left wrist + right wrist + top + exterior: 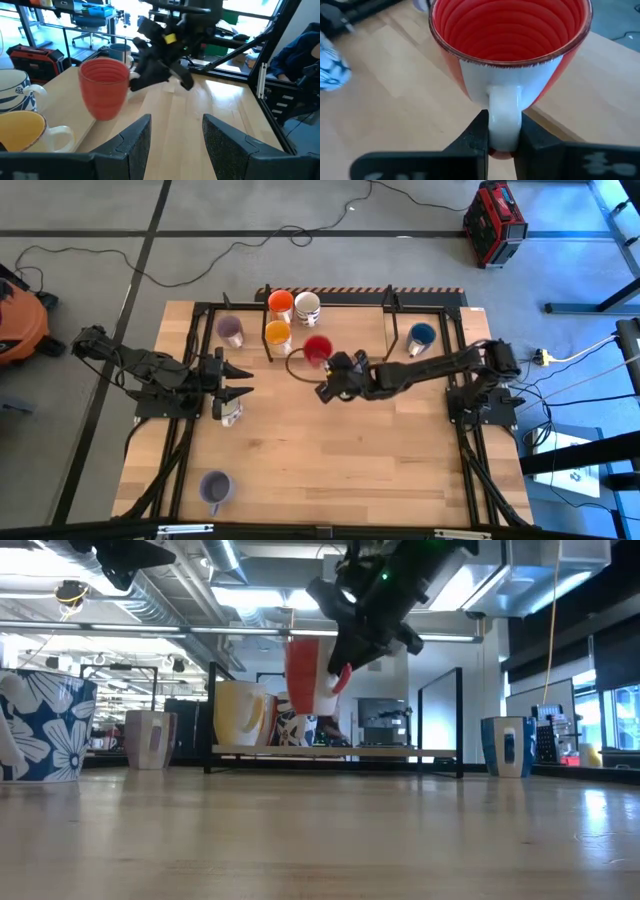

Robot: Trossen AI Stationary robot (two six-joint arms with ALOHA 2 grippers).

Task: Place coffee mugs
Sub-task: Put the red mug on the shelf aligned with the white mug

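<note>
High view: the right gripper (327, 383) is seen near the table's (350, 470) centre, its fingers clamped on the handle of the red mug (317, 349), which sits just beside the yellow-orange mug (278, 334), the orange mug (281, 303) and the white patterned mug (307, 306); the left gripper (245, 379) is held at the left side with its fingers spread wide, nothing between them, over a white mug (230, 413). A purple mug (231, 330), a blue mug (421, 336) and a second purple mug (215, 488) are set well apart. Low view: the red mug (304, 676) is shown lifted clear of the tabletop by the right gripper (345, 660). Left wrist view: the wide-set fingers (137, 135) are seen facing the red mug (104, 86). Right wrist view: the red mug's (510, 45) white handle is pinched between the fingers (476, 137).
</note>
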